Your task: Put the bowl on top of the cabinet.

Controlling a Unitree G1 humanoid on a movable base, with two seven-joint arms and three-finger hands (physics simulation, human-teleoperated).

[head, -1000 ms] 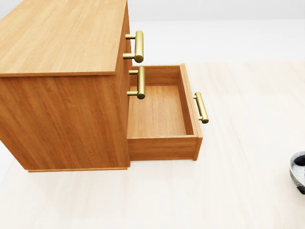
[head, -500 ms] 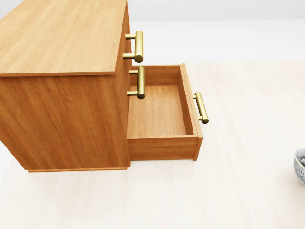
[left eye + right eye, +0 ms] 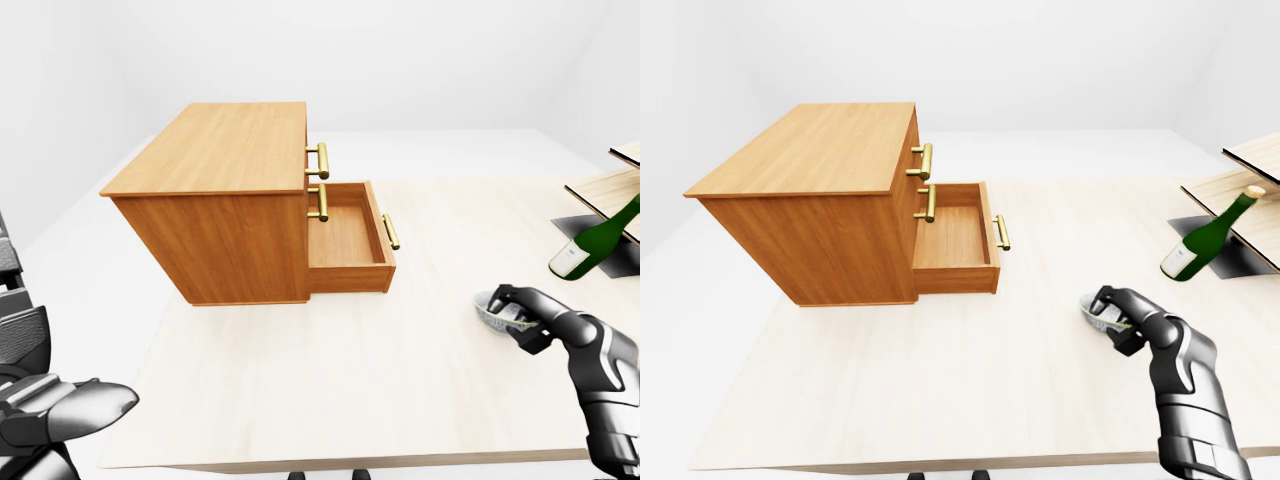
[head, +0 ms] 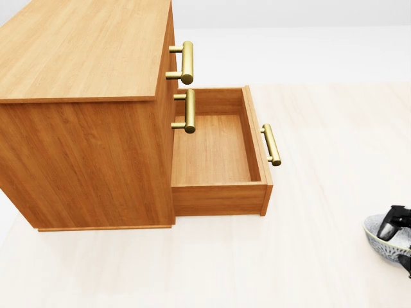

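Note:
A grey speckled bowl (image 3: 492, 313) sits low over the pale table (image 3: 330, 380), right of the cabinet. My right hand (image 3: 510, 305) is shut on the bowl, with fingers curled over its rim; one black finger (image 4: 389, 226) shows inside the bowl (image 4: 383, 242) at the head view's right edge. The wooden cabinet (image 3: 222, 150) stands at centre left with a bare flat top (image 4: 83, 45). Its bottom drawer (image 4: 215, 151) is pulled out and holds nothing. At the lower left of the left-eye view, my left hand (image 3: 75, 410) hangs open, far from the bowl.
A green wine bottle (image 3: 592, 243) leans at the right beside a wooden rack (image 3: 625, 185) on a dark mat. Brass handles (image 4: 186, 62) stick out from the drawer fronts. The table's near edge (image 3: 350, 462) runs along the bottom of the left-eye view.
In the head view the bowl, a sliver at the right edge half a second ago, has come further left into view with my right hand's fingers on it. Cabinet and camera unmoved.

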